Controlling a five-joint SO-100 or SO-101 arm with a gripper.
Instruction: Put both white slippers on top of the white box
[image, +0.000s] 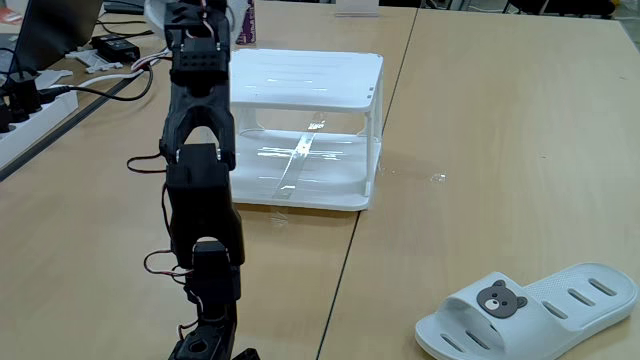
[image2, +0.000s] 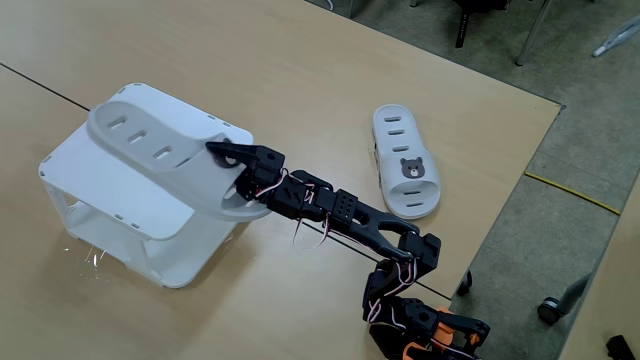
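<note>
Pale wood tabletop (image2: 330, 90) carries everything, grey floor beyond its edge and cables and a power strip (image: 25, 115) at one side. Two white slippers: one (image2: 165, 150) is in the air above the white box (image2: 110, 195), its strap end pinched in my gripper (image2: 232, 170); the other (image2: 405, 162) rests on the table, well apart. My jaws are past the top edge in a fixed view, and that second slipper (image: 530, 308) is cut off there.
</note>
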